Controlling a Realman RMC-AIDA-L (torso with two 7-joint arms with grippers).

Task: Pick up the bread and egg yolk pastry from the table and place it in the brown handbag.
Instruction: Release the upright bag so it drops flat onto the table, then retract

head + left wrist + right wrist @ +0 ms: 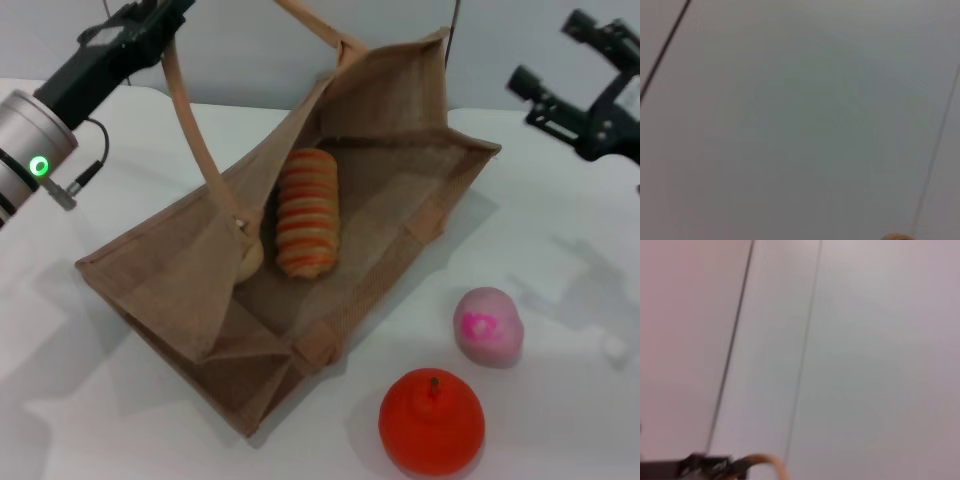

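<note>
The brown handbag [400,180] lies open on the white table. The striped orange and cream bread [308,212] lies inside it. The pale egg yolk pastry [251,256] is also inside, just left of the bread and half hidden by the bag's side wall. My left gripper [163,12] is at the top left, shut on the bag's tan handle [190,120] and holding it up taut. A bit of that handle also shows in the right wrist view [762,461]. My right gripper [548,55] is open and empty, raised at the top right, apart from the bag.
A pink ball with a magenta mark [488,325] and a red-orange fruit with a stem [432,420] sit on the table to the front right of the bag. The left wrist view shows only a pale wall.
</note>
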